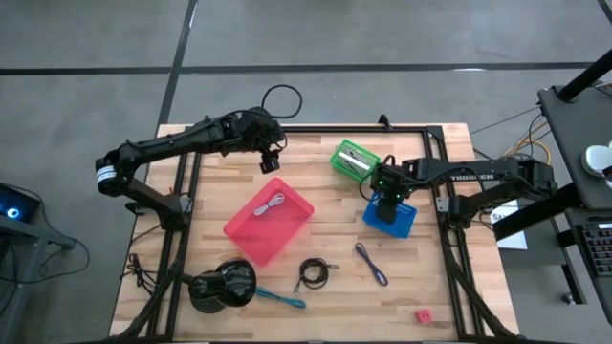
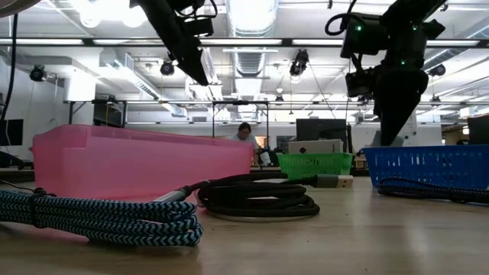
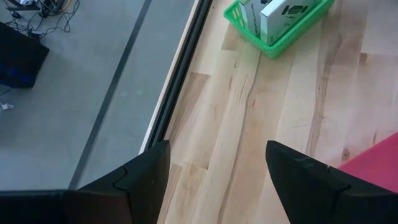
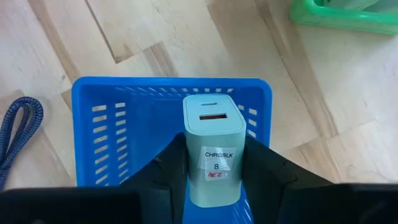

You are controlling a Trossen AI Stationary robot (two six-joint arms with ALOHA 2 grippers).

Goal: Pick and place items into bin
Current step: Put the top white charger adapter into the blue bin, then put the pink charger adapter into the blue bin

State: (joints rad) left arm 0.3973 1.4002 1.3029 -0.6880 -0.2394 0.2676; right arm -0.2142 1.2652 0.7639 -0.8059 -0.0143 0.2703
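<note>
My right gripper [image 4: 213, 146] hangs over the blue basket [image 4: 124, 134] [image 1: 392, 218], shut on a pale charger block [image 4: 213, 134] with a label. My left gripper [image 3: 214, 168] [image 1: 270, 159] is open and empty, above bare wood beyond the pink bin's [image 1: 268, 222] far corner. A whitish cord [image 1: 273, 204] lies in the pink bin. On the table near the front lie a coiled black cord [image 1: 314, 273], a purple cord [image 1: 371, 263], a teal braided cord [image 1: 279, 298] and a small red block [image 1: 423, 315]. The purple cord's loop [image 4: 22, 124] lies beside the blue basket. My right gripper pinches the charger block by its two long sides [image 4: 186, 158], one finger [image 4: 168, 165] on each side. The fingers point down from above. The block stands along the fingers with its socket end [image 4: 212, 115] facing up, lifted clear.
A green basket [image 1: 356, 159] [image 3: 280, 25] holding white boxes stands at the far side, between the two arms. A large black round object [image 1: 222, 285] sits at the near left. Black frame rails [image 1: 449, 239] run along the table's edges. Bare wood lies between pink bin and blue basket.
</note>
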